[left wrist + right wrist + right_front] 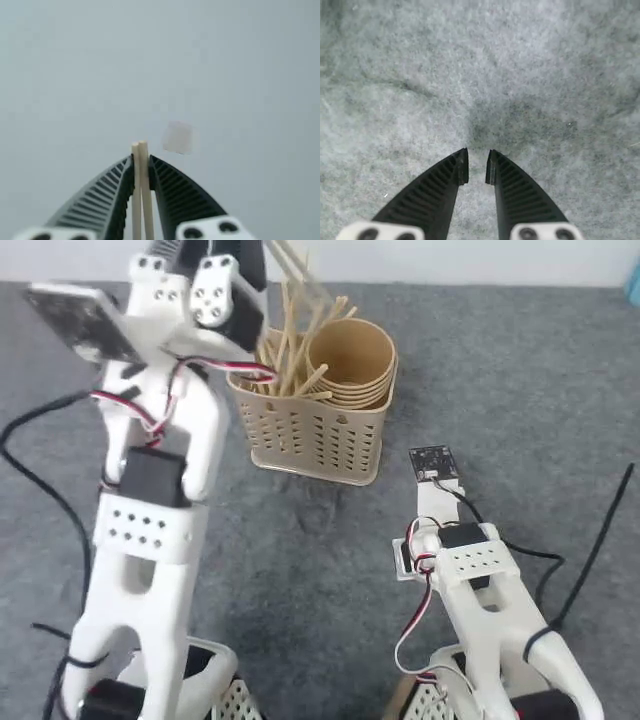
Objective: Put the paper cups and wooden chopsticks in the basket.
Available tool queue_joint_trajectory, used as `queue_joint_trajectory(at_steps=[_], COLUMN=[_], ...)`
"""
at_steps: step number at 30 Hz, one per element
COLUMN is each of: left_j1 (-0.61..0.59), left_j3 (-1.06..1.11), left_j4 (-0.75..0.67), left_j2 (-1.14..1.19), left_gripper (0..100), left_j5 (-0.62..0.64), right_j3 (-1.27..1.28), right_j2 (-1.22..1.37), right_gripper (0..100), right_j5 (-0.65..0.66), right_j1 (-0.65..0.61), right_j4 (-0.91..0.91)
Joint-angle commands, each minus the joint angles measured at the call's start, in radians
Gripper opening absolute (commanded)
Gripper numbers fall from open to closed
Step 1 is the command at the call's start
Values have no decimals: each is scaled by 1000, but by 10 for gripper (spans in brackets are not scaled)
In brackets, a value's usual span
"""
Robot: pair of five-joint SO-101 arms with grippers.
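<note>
Left arm (pixel 150 490) is standing tall along the left side of the high view, its top reaching the upper left of the frame beside the basket (pixel 320 435). Left gripper (pixel 141 162) is clamping a pair of chopsticks (pixel 140 200) between its dark ribbed fingers (pixel 112 192), the two sticks lying side by side with their tips poking just past the fingertips, against a pale wall (pixel 100 60) with a faint square patch (pixel 177 137); in the high view those sticks are slanting down from the top edge toward the basket's back rim. Basket is sitting at upper center of the high view, beige plastic with slotted walls, and is holding a nested stack of paper cups (pixel 352 355) in its right part, mouths up. A bunch of loose chopsticks (pixel 290 345) is leaning in its left part, crossing each other and sticking out over the rim. Right arm (pixel 480 580) is lying low at the lower right of the high view, well apart from the basket. Right gripper (pixel 476 167) is pointing down at the gray felt mat (pixel 520 75), fingers narrowly parted and gripping nothing. A small dark circuit board (pixel 435 462) is sitting at the front end of the right arm; its markings are too small to read. Red, white and black wires (pixel 140 405) are looping along the left arm, and a black cable (pixel 30 465) is trailing over the mat at the left edge.
</note>
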Motion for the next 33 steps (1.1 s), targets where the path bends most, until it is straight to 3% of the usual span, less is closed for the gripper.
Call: queue_joint_trajectory(at_steps=[1, 9, 13, 18, 30, 33], left_j1=[-74, -130, -103, -86, -98, -172], left_j3=[-28, 13, 31, 33, 77, 51], left_j4=[-18, 5, 196, 381, 385, 388], left_j2=[20, 0, -60, -94, -77, -77], left_gripper=[12, 12, 12, 12, 12, 13], left_j5=[-14, -12, -31, -210, -227, -224], right_j3=[-5, -5, -5, -5, -5, -5], right_j2=[-21, -19, -19, -19, -19, -19], right_gripper=[69, 69, 69, 69, 69, 69], right_j5=[14, 15, 15, 15, 12, 12], right_j1=[19, 19, 19, 19, 19, 19], right_j4=[-19, -33, -33, -33, -33, -33])
